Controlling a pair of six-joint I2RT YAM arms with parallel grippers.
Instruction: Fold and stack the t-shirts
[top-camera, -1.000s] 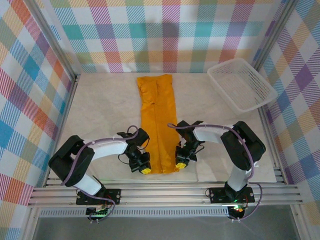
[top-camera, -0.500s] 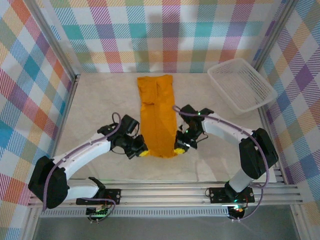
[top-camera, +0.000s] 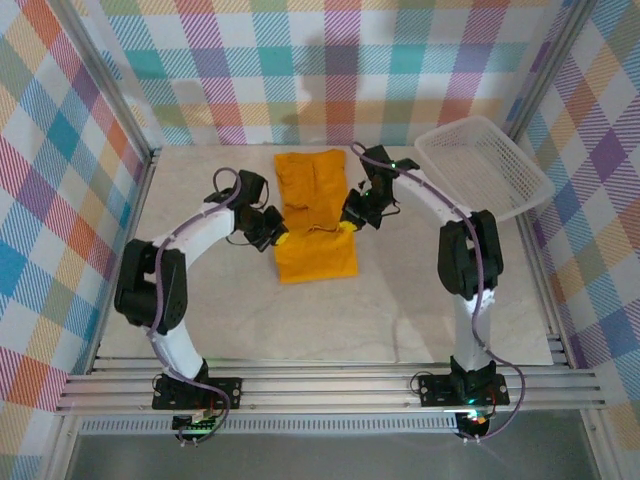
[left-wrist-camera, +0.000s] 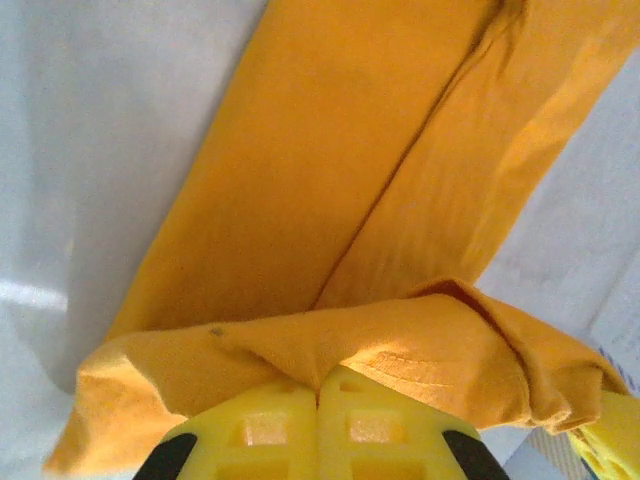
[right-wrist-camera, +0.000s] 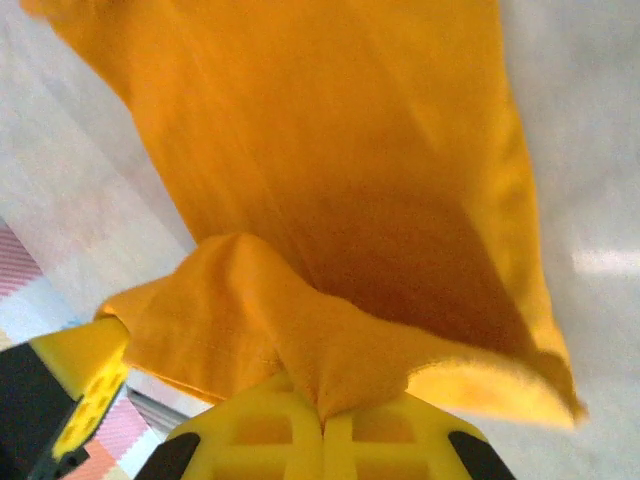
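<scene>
The left gripper pinches one corner of the orange t-shirt. The right gripper pinches the other corner. The shirt stretches between them and lies on the table below them.

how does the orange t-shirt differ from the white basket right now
The t-shirt is mustard-orange soft cloth; the basket is white rigid mesh plastic. The t-shirt lies in the far middle, partly doubled over itself; the basket sits at the far right corner. The t-shirt's raised edge is pinched by the left pincer and right pincer, both shut on it; the basket is untouched and looks empty. Both rest on the table.
</scene>
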